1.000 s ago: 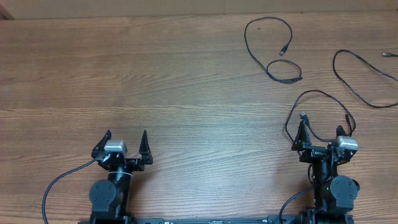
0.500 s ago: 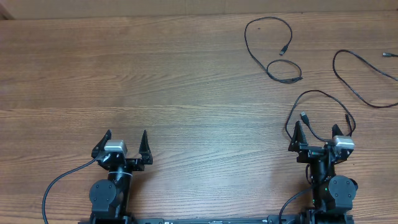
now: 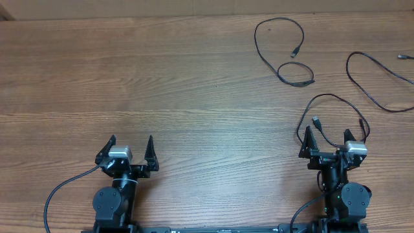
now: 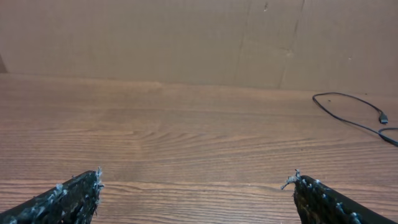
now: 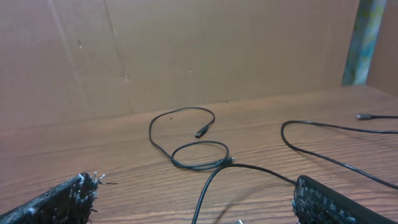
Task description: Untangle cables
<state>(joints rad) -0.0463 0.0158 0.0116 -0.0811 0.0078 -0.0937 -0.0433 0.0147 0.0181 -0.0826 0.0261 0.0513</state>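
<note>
I lose the far-right cable (image 3: 369,97) past the overhead view's right edge. The nearest cable (image 3: 331,96) vanishes behind my right hand (image 3: 328,134), its USB plug (image 3: 315,120) still in view.

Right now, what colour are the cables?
The cables are black; the overhead view shows it best.

We see the table (image 3: 194,84) in warm brown wood with streaky horizontal grain. The cables (image 3: 284,45) at upper right are black. The left gripper (image 3: 130,141) and right gripper (image 3: 335,137) are black with silver-grey tops. The cardboard wall (image 4: 155,37) is plain tan.
</note>
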